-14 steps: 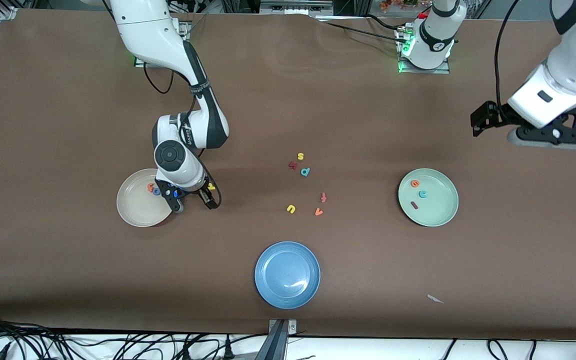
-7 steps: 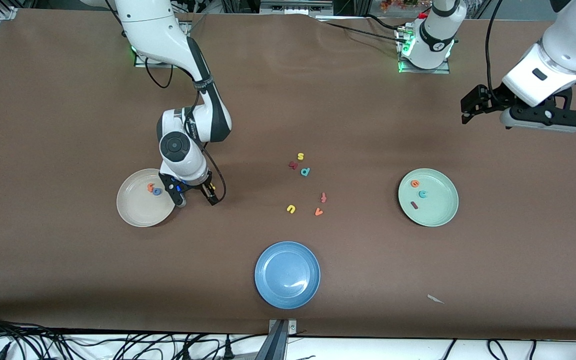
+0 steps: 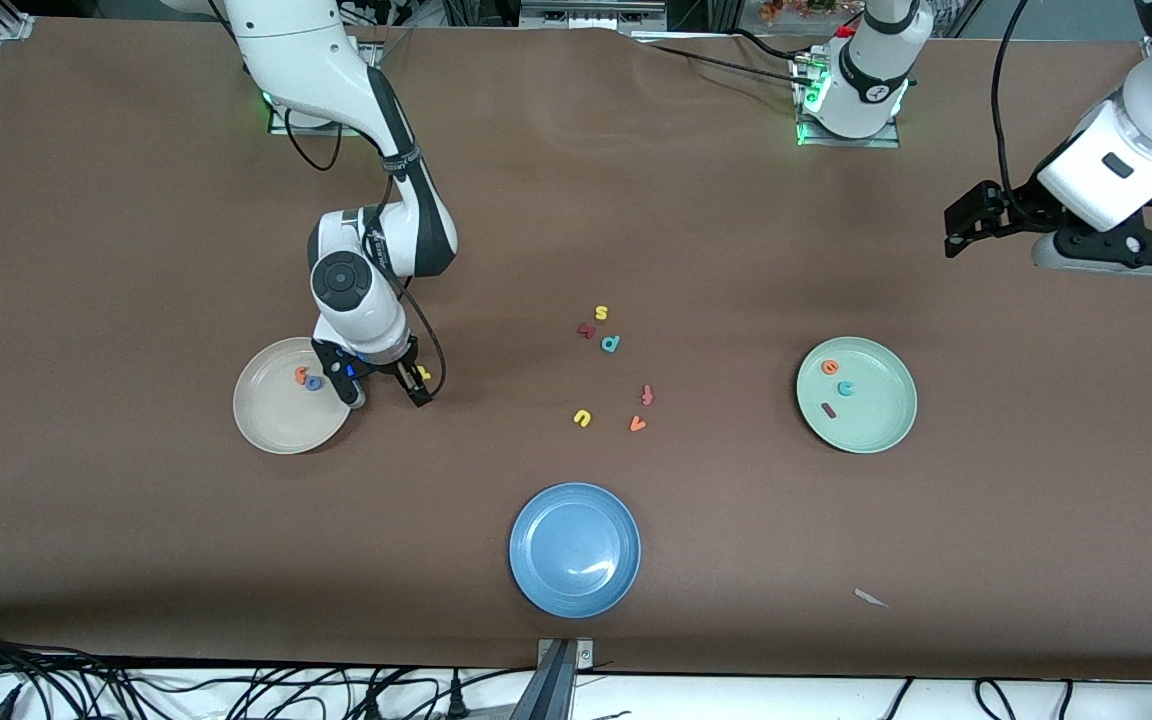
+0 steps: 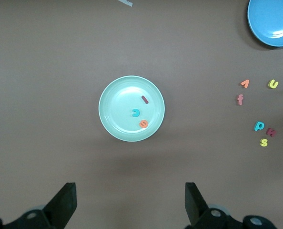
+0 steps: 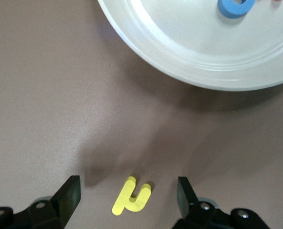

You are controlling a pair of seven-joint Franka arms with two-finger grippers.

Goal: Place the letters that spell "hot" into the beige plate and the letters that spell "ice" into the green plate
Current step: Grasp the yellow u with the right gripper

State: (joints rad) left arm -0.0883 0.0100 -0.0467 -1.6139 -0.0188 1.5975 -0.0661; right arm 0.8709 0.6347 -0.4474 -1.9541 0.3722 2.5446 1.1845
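My right gripper (image 3: 389, 392) (image 5: 128, 192) hangs low just beside the beige plate (image 3: 276, 425) (image 5: 179, 52), open. The yellow h (image 3: 423, 373) (image 5: 133, 198) lies flat on the table between its fingers, touching neither. In the beige plate lie the blue o (image 3: 314, 383) (image 5: 235, 7) and the orange t (image 3: 302, 375). The green plate (image 3: 881, 420) (image 4: 115, 114) holds the orange e (image 3: 830, 367) (image 4: 143, 124), teal c (image 3: 845, 388) (image 4: 136, 112) and dark red i (image 3: 829, 410) (image 4: 145, 99). My left gripper (image 3: 1111, 262) (image 4: 131, 200) waits high above the table, open and empty.
A blue plate (image 3: 576, 548) sits near the front edge. Loose letters lie mid-table: yellow s (image 3: 601, 313), a dark red letter (image 3: 586, 330), a teal letter (image 3: 611, 344), a red f (image 3: 647, 395), yellow u (image 3: 582, 418), an orange letter (image 3: 637, 424). A white scrap (image 3: 871, 598) lies near the front.
My right gripper has shifted slightly beside the beige plate, and its fingers have drawn a little closer around the yellow h. The left arm shifted slightly above the table.
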